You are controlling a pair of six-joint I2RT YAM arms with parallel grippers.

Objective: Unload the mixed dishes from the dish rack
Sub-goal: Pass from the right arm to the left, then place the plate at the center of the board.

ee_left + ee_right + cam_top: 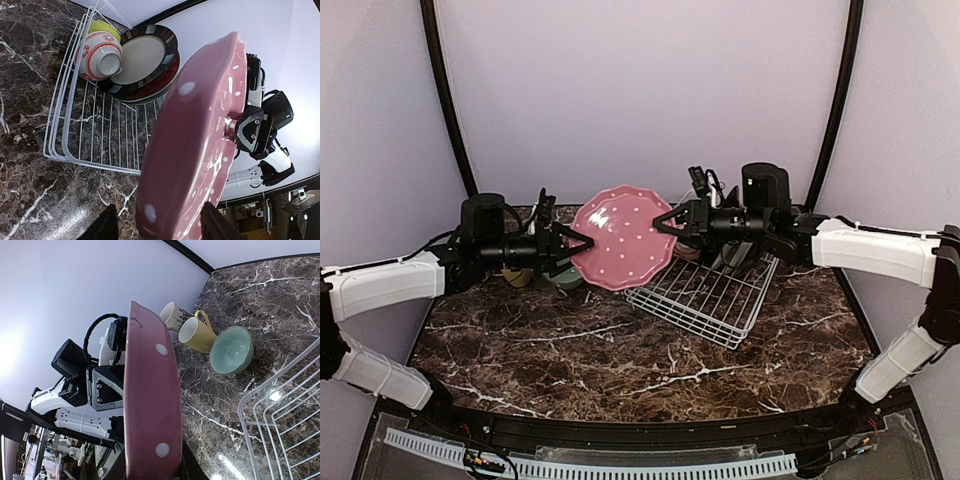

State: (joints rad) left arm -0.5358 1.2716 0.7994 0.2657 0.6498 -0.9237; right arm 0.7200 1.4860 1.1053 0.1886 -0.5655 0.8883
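A pink dotted plate (623,235) hangs on edge in the air between my two grippers, left of the white wire dish rack (700,300). My right gripper (667,222) is shut on the plate's right rim; in the right wrist view its fingers press both faces of the plate (150,405). My left gripper (582,241) is at the left rim, its jaws open and standing either side of the plate (200,140), one finger apart from it. The rack (95,162) holds a red-patterned bowl (100,55), a lime bowl (102,27) and a black-rimmed plate (142,57) stacked on others.
On the marble behind the left arm stand a beige mug (172,315), a yellow mug (197,332) and a mint bowl (231,350). The rack's near corner (242,415) lies right of them. Curved black poles and purple walls close the back.
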